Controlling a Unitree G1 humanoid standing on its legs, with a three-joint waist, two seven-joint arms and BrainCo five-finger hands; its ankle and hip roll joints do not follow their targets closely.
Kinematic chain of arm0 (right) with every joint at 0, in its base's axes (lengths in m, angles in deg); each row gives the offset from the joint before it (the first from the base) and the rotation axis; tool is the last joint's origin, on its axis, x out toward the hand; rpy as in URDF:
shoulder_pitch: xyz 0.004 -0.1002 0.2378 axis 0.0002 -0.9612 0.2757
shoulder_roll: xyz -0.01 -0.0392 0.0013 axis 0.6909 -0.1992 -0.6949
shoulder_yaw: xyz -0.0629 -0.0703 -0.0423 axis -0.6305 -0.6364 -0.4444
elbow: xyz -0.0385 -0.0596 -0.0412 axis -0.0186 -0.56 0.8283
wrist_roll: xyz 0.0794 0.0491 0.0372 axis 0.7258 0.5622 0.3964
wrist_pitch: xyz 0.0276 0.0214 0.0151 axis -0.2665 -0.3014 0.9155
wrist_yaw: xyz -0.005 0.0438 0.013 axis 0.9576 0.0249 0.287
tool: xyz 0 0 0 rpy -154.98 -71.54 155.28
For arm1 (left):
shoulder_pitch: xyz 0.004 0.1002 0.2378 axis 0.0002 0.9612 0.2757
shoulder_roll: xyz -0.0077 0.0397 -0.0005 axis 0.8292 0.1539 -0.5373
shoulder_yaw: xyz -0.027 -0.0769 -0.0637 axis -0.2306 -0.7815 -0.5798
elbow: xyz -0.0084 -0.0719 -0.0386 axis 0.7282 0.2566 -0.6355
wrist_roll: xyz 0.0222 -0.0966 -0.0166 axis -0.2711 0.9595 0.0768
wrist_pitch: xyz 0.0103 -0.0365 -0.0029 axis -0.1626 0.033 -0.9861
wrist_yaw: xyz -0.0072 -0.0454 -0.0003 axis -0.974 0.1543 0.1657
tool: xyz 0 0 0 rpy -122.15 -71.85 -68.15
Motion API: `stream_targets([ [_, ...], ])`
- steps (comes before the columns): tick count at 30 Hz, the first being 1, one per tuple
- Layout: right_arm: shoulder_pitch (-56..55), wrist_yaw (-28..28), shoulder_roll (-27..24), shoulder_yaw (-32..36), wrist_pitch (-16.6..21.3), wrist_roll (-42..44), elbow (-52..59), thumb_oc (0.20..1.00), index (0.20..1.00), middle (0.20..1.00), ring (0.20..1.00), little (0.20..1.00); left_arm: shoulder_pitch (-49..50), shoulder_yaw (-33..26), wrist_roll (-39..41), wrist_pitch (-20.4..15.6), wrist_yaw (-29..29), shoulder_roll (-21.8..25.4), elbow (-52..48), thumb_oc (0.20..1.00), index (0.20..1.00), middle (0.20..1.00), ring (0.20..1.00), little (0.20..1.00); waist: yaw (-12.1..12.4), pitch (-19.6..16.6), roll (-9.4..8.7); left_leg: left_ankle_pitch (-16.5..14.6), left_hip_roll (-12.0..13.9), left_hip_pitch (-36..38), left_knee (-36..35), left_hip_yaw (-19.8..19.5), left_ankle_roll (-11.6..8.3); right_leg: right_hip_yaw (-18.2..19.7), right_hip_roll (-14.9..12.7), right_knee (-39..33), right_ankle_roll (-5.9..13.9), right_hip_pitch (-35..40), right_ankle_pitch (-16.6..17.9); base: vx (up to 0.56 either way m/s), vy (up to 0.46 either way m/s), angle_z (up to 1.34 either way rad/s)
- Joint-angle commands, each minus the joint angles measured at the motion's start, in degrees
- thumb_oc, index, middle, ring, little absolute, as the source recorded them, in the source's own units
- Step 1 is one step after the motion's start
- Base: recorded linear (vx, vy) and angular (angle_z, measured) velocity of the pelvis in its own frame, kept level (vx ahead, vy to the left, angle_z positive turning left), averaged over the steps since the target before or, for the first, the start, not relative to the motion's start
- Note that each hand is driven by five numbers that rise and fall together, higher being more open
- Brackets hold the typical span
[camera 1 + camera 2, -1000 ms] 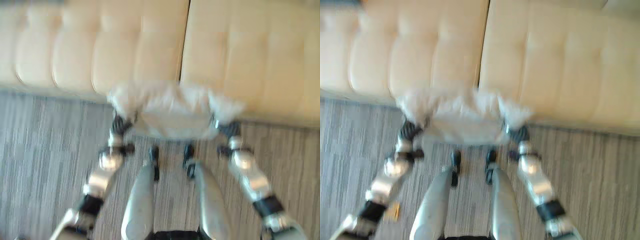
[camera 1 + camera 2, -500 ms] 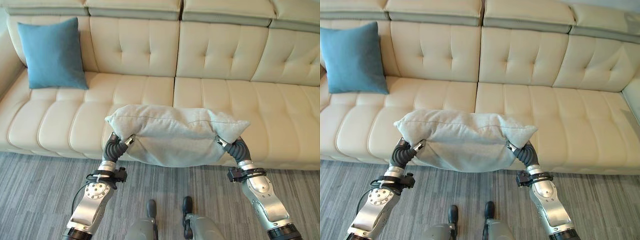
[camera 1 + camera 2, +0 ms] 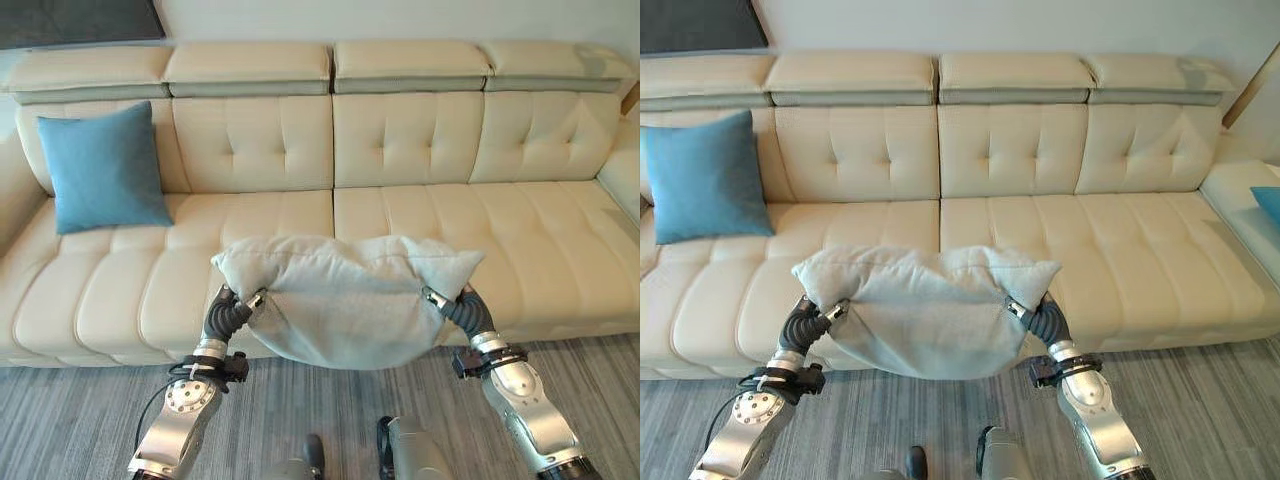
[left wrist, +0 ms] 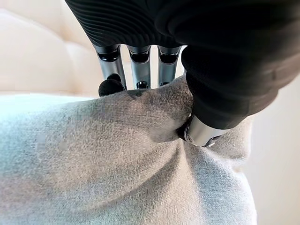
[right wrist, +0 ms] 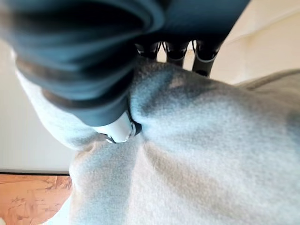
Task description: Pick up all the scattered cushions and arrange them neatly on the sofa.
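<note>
Grey and soft, the big fabric cushion (image 3: 345, 300) hangs in the air between your two hands in the left eye view, with its long side running left to right, the same way the cream leather sofa (image 3: 420, 150) runs. Your left hand (image 3: 228, 312) holds its left end and your right hand (image 3: 462, 310) holds its right end, so both are just as near to it. The sofa seat lies right ahead of the cushion and a bit below it, so the next move is likely forward and down. In the right eye view, a blue square cushion (image 3: 704, 178) leans on the sofa back far to the left, well apart from the grey one, and the seat in front of you is free. In the left wrist view, your left fingers (image 4: 138, 70) and thumb pinch a fold of the grey cloth tight. In the right wrist view, your right fingers (image 5: 176, 52) and thumb squeeze the other end of the cloth the same way.
</note>
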Motion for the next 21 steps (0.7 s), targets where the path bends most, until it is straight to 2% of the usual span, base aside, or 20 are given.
stream_targets([
  [1,4.49,-0.99,-0.31,0.68,5.31,2.76,5.43,0.200,0.200,0.200,0.200,0.200,-1.25,-2.58,-1.53,-4.83,0.80,0.89,-5.55,0.200,0.200,0.200,0.200,0.200,-1.24,-0.98,0.00,-9.12,-2.97,9.12,0.66,-3.19,-0.91,-1.70,1.51,-10.48,1.38,-0.39,5.21,0.26,-0.030,0.20],
  [2,4.23,-0.95,-0.48,0.91,5.07,2.69,5.42,0.200,0.200,0.200,0.200,0.200,-1.03,-2.65,-1.43,-4.73,1.13,0.63,-5.44,0.200,0.200,0.200,0.200,0.200,-1.87,-1.08,0.51,-9.90,-2.63,10.53,-0.10,-4.05,-1.26,-2.83,1.61,-15.09,1.61,0.01,5.62,0.52,-0.081,0.20],
  [3,3.43,-0.89,-0.52,1.50,4.88,2.24,5.28,0.200,0.200,0.200,0.200,0.200,-0.99,-2.79,-2.02,-4.72,1.51,-0.04,-4.80,0.200,0.200,0.200,0.200,0.200,-2.85,-1.16,0.48,-11.01,-2.99,12.91,-0.33,-5.30,-1.90,-2.25,2.36,-21.33,2.28,-0.79,7.28,0.53,-0.096,0.20],
  [5,2.97,-1.05,-0.46,1.82,4.83,2.02,5.34,0.200,0.200,0.200,0.200,0.200,-0.94,-2.92,-2.33,-4.83,1.58,-0.38,-4.48,0.200,0.200,0.200,0.200,0.200,-3.40,-1.18,0.92,-11.40,-2.71,14.06,-0.18,-5.90,-2.33,-1.65,2.93,-22.93,2.60,-1.25,8.33,0.42,-0.105,0.36],
  [6,1.34,-1.52,-0.53,2.89,4.75,1.99,5.73,0.200,0.200,0.200,0.200,0.200,-1.03,-2.51,-2.45,-4.99,2.27,-0.59,-4.48,0.200,0.200,0.200,0.200,0.200,-4.33,-1.90,0.84,-11.80,-2.45,16.01,0.39,-7.36,-3.47,0.35,3.11,-23.34,2.59,-1.59,9.45,0.44,-0.157,0.59],
  [7,0.58,-2.26,-0.66,3.26,4.65,2.36,5.98,0.200,0.200,0.200,0.200,0.200,-0.71,-2.31,-2.29,-5.09,2.80,-0.85,-4.76,0.200,0.200,0.200,0.200,0.200,-4.61,-2.34,0.86,-10.75,-2.17,16.01,1.88,-7.89,-4.44,1.02,3.25,-23.33,2.08,-0.48,10.77,0.55,-0.226,0.67],
  [8,0.30,-2.48,-0.94,3.56,4.90,2.58,5.88,0.200,0.200,0.200,0.200,0.200,-0.87,-1.99,-2.06,-5.13,2.83,-1.08,-4.60,0.200,0.200,0.200,0.200,0.200,-4.77,-2.61,1.13,-8.27,-1.75,15.36,4.72,-7.72,-5.86,0.83,3.37,-22.76,1.60,0.28,11.70,0.28,-0.131,0.80],
  [9,0.29,-2.50,-0.97,3.59,4.91,2.60,5.88,0.200,0.200,0.200,0.200,0.200,-0.89,-1.95,-2.06,-5.15,2.83,-1.11,-4.58,0.200,0.200,0.200,0.200,0.200,-4.83,-2.66,1.18,-8.33,-1.70,15.21,4.91,-7.79,-5.93,0.74,3.37,-22.79,1.56,0.25,11.72,0.22,-0.154,0.59],
  [10,0.11,-2.27,-1.30,3.99,4.94,2.56,5.68,0.200,0.200,0.200,0.200,0.200,-1.32,-1.57,-1.37,-5.05,2.88,-1.57,-4.18,0.200,0.200,0.200,0.200,0.200,-5.17,-2.88,1.57,-5.56,-0.77,13.74,9.21,-7.26,-7.47,0.20,3.65,-22.64,0.92,1.18,11.58,0.34,-0.262,0.28],
  [11,-0.92,-2.15,-2.28,5.42,4.99,3.13,5.90,0.200,0.200,0.200,0.200,0.200,-2.01,-0.93,-0.08,-4.89,3.75,-2.09,-3.67,0.200,0.200,0.200,0.200,0.200,-5.90,-3.14,1.94,0.43,2.49,9.09,20.22,-5.06,-10.08,-1.06,4.00,-22.36,-1.44,4.05,9.55,0.43,-0.343,0.20],
  [12,-1.00,-1.91,-2.70,5.76,5.04,3.06,5.95,0.200,0.200,0.200,0.200,0.200,-2.25,-0.85,-0.25,-4.80,3.98,-2.00,-3.82,0.200,0.200,0.200,0.200,0.200,-6.25,-3.24,1.31,3.15,3.69,6.97,24.80,-3.28,-10.17,-1.37,3.63,-22.58,-2.60,5.12,8.55,0.33,-0.264,0.30],
  [13,-1.00,-1.90,-2.70,5.77,5.03,3.07,5.96,0.200,0.200,0.200,0.200,0.200,-2.27,-0.85,-0.25,-4.78,3.98,-2.00,-3.83,0.200,0.200,0.200,0.200,0.200,-6.29,-3.26,1.42,2.92,3.85,6.61,25.35,-3.38,-10.25,-1.47,3.75,-22.53,-2.68,5.01,8.54,0.18,-0.162,0.38],
  [15,-1.08,-1.06,-3.87,6.92,5.01,3.50,5.48,0.200,0.200,0.200,0.200,0.200,-2.98,-0.79,-0.59,-4.62,4.29,-1.99,-3.72,0.200,0.200,0.200,0.200,0.200,-6.16,-2.75,1.01,3.43,7.99,1.98,32.66,1.56,-9.04,-1.00,4.92,-22.50,-5.31,8.75,4.61,0.28,-0.188,-0.03],
  [16,-1.06,-1.06,-3.83,6.94,5.00,3.50,5.50,0.200,0.200,0.200,0.200,0.200,-3.03,-0.78,-0.59,-4.61,4.29,-1.96,-3.71,0.200,0.200,0.200,0.200,0.200,-6.16,-2.84,0.81,3.60,7.79,1.75,32.68,1.60,-8.95,-0.94,4.73,-22.60,-5.30,8.59,4.80,0.36,-0.158,-0.28],
  [17,-0.93,-0.67,-4.22,7.16,4.84,3.26,5.14,0.200,0.200,0.200,0.200,0.200,-3.71,-0.33,-0.89,-4.21,4.63,-2.09,-3.12,0.200,0.200,0.200,0.200,0.200,-5.15,-2.12,0.08,-1.29,7.51,-3.18,30.12,2.84,-7.01,-0.66,4.30,-22.84,-5.10,10.75,3.20,0.23,-0.042,-0.15],
  [19,-1.01,-0.60,-4.44,7.87,4.94,2.79,5.39,0.200,0.200,0.200,0.200,0.200,-3.75,-0.25,-1.40,-4.17,4.89,-2.25,-2.78,0.200,0.200,0.200,0.200,0.200,-4.59,-1.46,-0.58,-3.50,7.51,-5.95,25.58,3.20,-6.74,-0.64,3.39,-22.95,-4.49,12.20,2.50,0.22,-0.013,0.08],
  [21,-0.84,-0.40,-4.52,8.10,4.95,2.59,5.32,0.200,0.200,0.200,0.200,0.200,-4.07,-0.24,-1.64,-4.11,4.76,-2.20,-2.59,0.200,0.200,0.200,0.200,0.200,-4.17,-0.92,-1.22,-3.61,7.75,-8.10,22.83,2.99,-6.83,-0.49,2.73,-23.11,-4.26,13.01,2.26,0.11,0.013,0.05],
])
